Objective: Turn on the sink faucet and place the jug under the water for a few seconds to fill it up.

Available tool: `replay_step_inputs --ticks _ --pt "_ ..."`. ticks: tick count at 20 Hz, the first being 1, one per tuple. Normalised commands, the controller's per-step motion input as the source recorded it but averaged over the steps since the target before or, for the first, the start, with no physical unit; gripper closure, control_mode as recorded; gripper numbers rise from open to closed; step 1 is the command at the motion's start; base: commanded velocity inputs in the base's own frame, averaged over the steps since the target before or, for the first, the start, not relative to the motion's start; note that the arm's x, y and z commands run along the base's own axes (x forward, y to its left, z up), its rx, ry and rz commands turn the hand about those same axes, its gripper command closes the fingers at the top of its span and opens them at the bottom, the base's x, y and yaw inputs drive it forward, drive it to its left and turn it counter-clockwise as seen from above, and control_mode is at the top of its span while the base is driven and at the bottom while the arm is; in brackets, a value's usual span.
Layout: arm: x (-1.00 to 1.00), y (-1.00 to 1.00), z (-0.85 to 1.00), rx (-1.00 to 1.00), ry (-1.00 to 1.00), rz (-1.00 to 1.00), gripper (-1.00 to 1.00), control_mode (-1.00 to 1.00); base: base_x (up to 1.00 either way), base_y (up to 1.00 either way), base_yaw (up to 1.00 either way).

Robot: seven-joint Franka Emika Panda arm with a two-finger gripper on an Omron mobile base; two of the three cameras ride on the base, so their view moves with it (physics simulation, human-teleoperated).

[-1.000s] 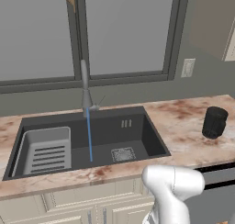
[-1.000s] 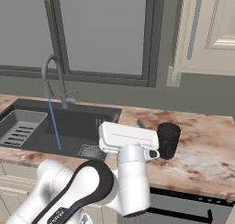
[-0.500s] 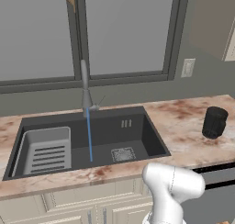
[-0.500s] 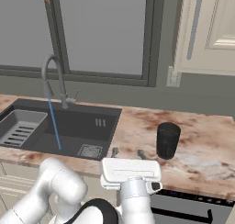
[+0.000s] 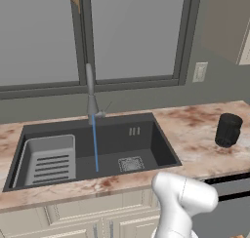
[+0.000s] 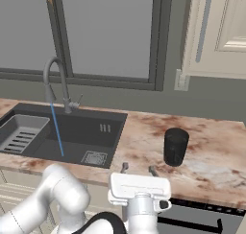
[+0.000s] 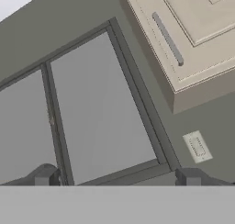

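**Water running, jug on tabletop, claw spread and empty**

The sink faucet point(image 5: 91, 93) stands at the back rim of the sink point(image 5: 161, 147), its gooseneck curving forward over the basin. The water point(image 5: 94, 144) falls from the spout as a thin blue line, landing on the basin floor just at 9 o'clock of the square drain grate point(image 5: 131, 164). A light grey slotted rack point(image 5: 48, 159) sits in the sink's 9 o'clock end.

The jug point(image 5: 227, 130) stands upright on the marbled tabletop point(image 5: 195, 134), at 3 o'clock from the sink, well apart from the stream and clear of the basin rim. In the right base view it sits near the tabletop's front half, at about 1 o'clock from the claw point(image 6: 139, 169).

The claw is low at the tabletop's front edge, pointing upward, its fingers point(image 6: 124, 168) wide apart with nothing between them. In the hand view the two tips frame a window point(image 7: 101, 117), a wall outlet point(image 7: 197, 146) and a cream cabinet door point(image 7: 193, 30) overhead.
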Motion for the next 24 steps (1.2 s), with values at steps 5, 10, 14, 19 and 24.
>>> replay_step_inputs --ticks 5,10,14,19,24 --pt "0.27 -0.02 -0.24 0.0 0.04 -0.18 -1.0 -1.0 0.0 0.0 0.0" --pt "0.33 -0.08 -0.23 0.0 0.05 -0.2 -1.0 -1.0 0.0 0.0 0.0" --pt "0.22 -0.28 -0.13 0.0 0.04 -0.15 -1.0 -1.0 0.0 0.0 0.0" --pt "0.22 -0.39 -0.08 0.0 0.05 -0.05 -1.0 -1.0 0.0 0.0 0.0" --pt "0.15 -0.36 -0.19 -0.02 0.01 0.0 -1.0 -1.0 0.0 0.0 0.0"
